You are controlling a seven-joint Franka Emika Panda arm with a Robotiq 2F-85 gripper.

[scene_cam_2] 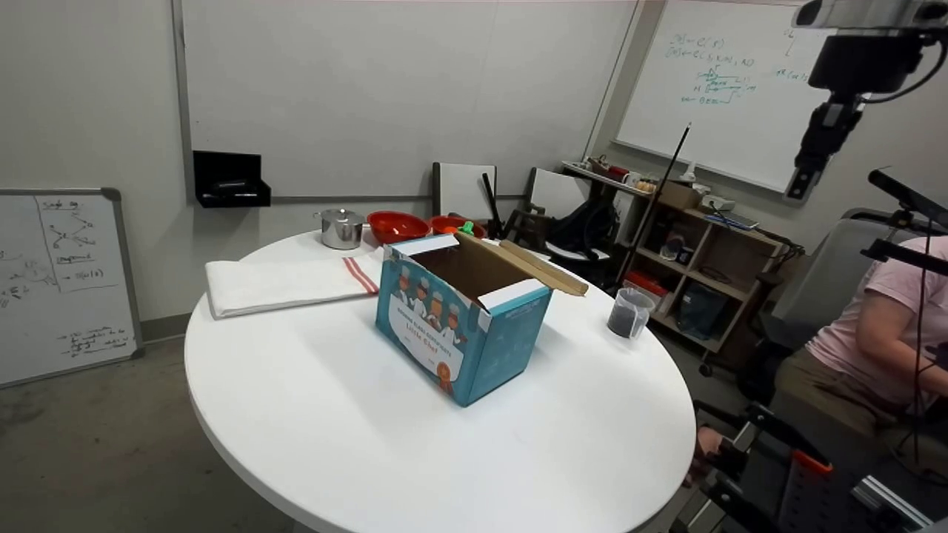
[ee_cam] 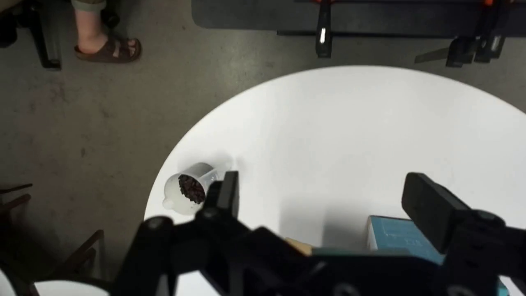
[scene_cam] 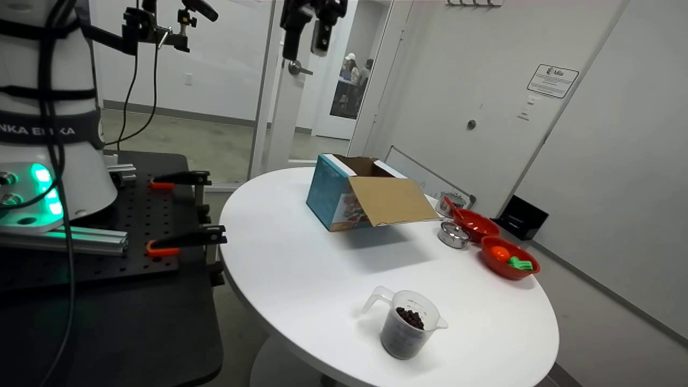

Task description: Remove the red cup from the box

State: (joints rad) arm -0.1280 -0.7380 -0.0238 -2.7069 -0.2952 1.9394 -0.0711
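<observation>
The box [scene_cam: 327, 188] stands upright on the white table, its top open and a brown flap [scene_cam: 395, 200] folded outward. In an exterior view, its teal printed sides [scene_cam_2: 511, 348] face the camera. In the wrist view, only part of the teal side [ee_cam: 400, 234] shows behind my gripper. The red cup is not visible; the box's inside is dark and its bottom is hidden in both exterior views. My gripper [scene_cam: 306, 47] is open and empty, high above the table and apart from the box. It also shows in an exterior view [scene_cam_2: 801, 181] and in the wrist view [ee_cam: 320, 181].
A clear measuring cup with dark contents [scene_cam: 406, 328] stands near the table [scene_cam: 279, 258] edge. Red bowls [scene_cam: 510, 269], a metal lid [scene_cam: 453, 235] and a steel pot [scene_cam_2: 342, 228] stand beyond the box. A folded white towel [scene_cam_2: 289, 287] lies beside the box.
</observation>
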